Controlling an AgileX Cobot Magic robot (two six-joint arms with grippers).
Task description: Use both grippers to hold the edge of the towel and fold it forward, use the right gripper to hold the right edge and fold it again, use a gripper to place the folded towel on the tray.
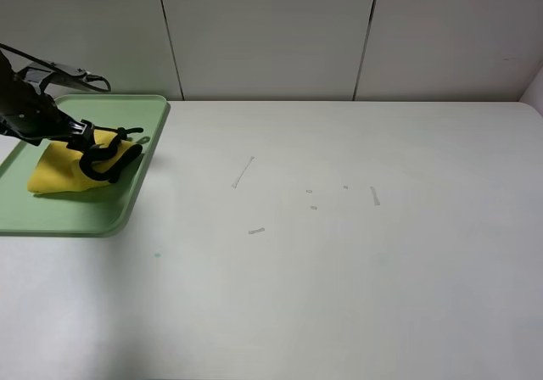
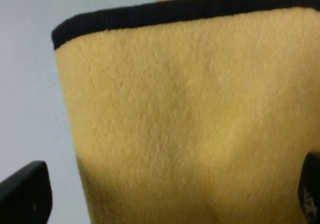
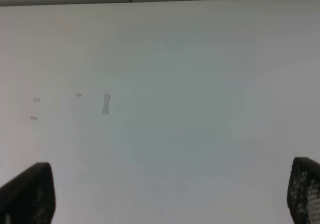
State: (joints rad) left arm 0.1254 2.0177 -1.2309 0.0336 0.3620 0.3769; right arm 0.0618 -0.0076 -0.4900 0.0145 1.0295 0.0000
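The towel lies folded, yellow side up, on the pale green tray at the far left of the exterior view. My left gripper is down at the towel's right end, above the tray. In the left wrist view the towel with its black trim fills the picture, and the left gripper has its fingertips wide apart, open, not pinching the cloth. My right gripper is open and empty over bare table; it is out of the exterior view.
The tray sits at the table's left edge near the back wall. Small bits of tape lie on the white table; several pieces of tape show in the right wrist view.
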